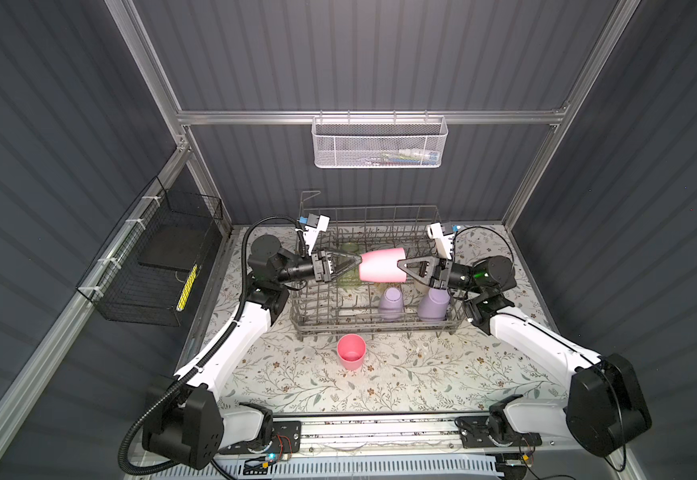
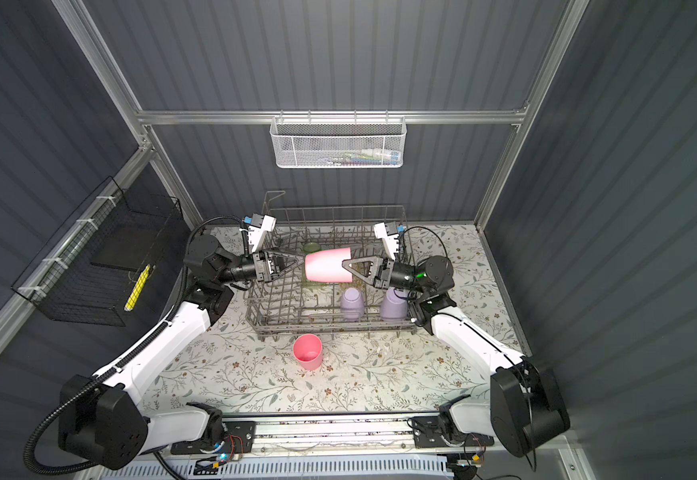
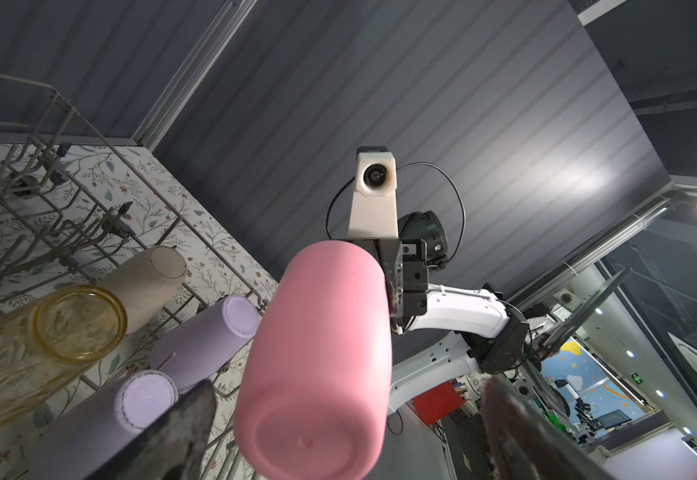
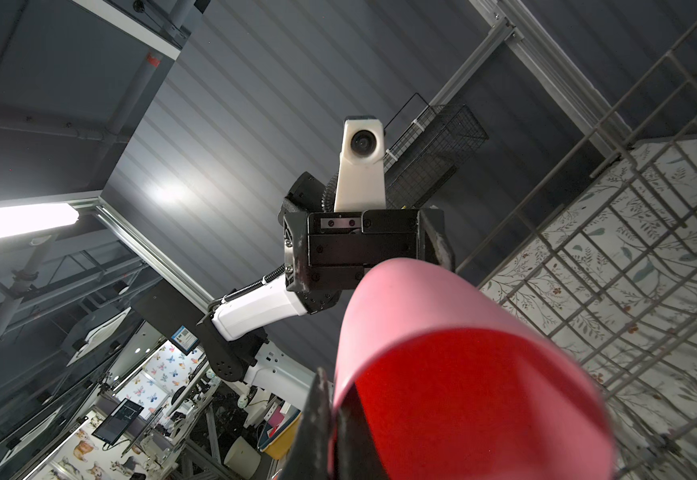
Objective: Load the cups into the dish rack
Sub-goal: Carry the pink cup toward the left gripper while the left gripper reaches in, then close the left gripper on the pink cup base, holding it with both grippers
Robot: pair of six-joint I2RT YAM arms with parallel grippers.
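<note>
Grey walls (image 1: 380, 62) enclose a floral-patterned bench (image 1: 421, 374). Above the dish rack (image 1: 322, 320), a pink cup (image 1: 382, 266) lies level, long axis left to right, mouth toward the right hand (image 1: 400, 263), which pinches its rim. The left hand (image 1: 359, 259) gapes wide at its base.

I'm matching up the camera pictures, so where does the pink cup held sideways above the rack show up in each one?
Top view: held pink cup centre, sideways above the dish rack.
Top view: cup at centre too.
Left wrist: cup low centre, base facing camera.
Right wrist: cup lower right, mouth facing camera.
Shared landmark: the rack's grey wires.
</note>
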